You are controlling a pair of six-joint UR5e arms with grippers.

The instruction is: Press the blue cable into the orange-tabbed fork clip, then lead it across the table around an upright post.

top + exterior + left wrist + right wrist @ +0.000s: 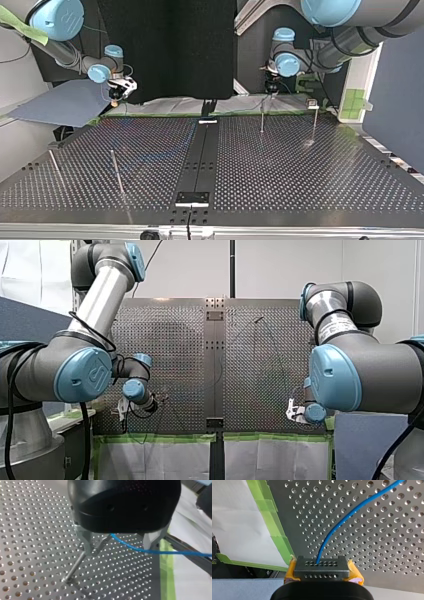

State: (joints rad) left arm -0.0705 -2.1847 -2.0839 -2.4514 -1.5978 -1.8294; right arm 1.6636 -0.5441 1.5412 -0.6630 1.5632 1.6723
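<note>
The blue cable [140, 550] runs loose through the wide gap between my left gripper's [118, 550] metal fingers [85, 542]; this gripper is open. An upright post [75, 566] stands right beside one fingertip. In the top view my left gripper [270, 90] hangs over that post [262, 117] at the far right. My right gripper [322, 567], with yellow pads, is shut on the blue cable [342, 520], which leaves a grey perforated block between the pads. It hovers at the table's far left corner [117, 97]. I cannot make out an orange-tabbed clip.
Another post [314, 125] with a small piece on top stands to the right of the first. Two leaning posts [116, 172] [54, 167] stand at the top view's near left. Green tape [278, 530] lines the table's edge. A black centre rail [202, 155] divides the table.
</note>
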